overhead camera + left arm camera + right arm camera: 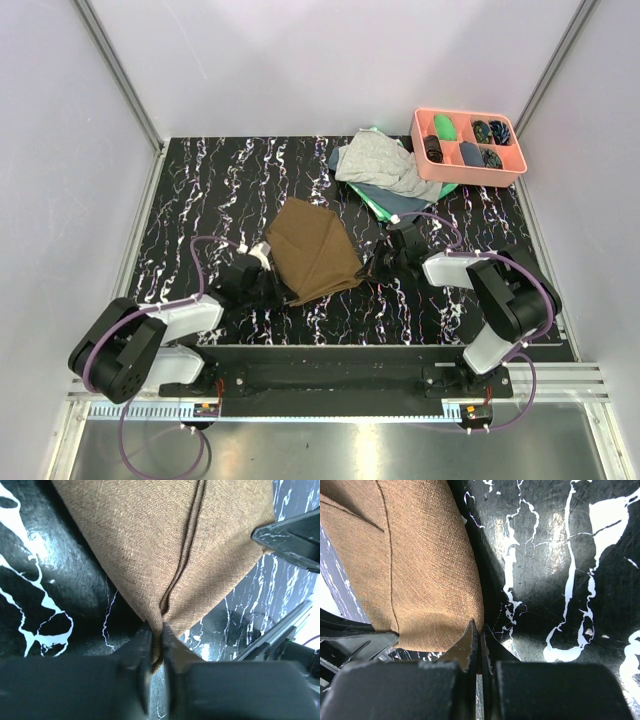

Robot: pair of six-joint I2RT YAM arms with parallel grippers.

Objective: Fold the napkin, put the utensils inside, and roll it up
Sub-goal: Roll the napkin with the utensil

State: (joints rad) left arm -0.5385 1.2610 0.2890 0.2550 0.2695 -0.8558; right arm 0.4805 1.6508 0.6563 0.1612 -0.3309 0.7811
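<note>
The brown napkin [312,250] lies folded in the middle of the black marbled table [200,200], with a fold seam running across it [195,535]. My left gripper [283,290] is at its near-left corner. In the left wrist view the jaws [156,630] are shut on a pinched tip of cloth. My right gripper [372,268] is at the napkin's right corner. In the right wrist view its jaws [479,627] are shut, with the napkin's [420,570] edge ending right at their tips. The utensils are out of view.
A pink divided tray [420,135] with small dark and green items stands at the back right. Beside it lie a grey cloth [380,160] and a green cloth [375,205], just behind the right arm. White walls enclose the table.
</note>
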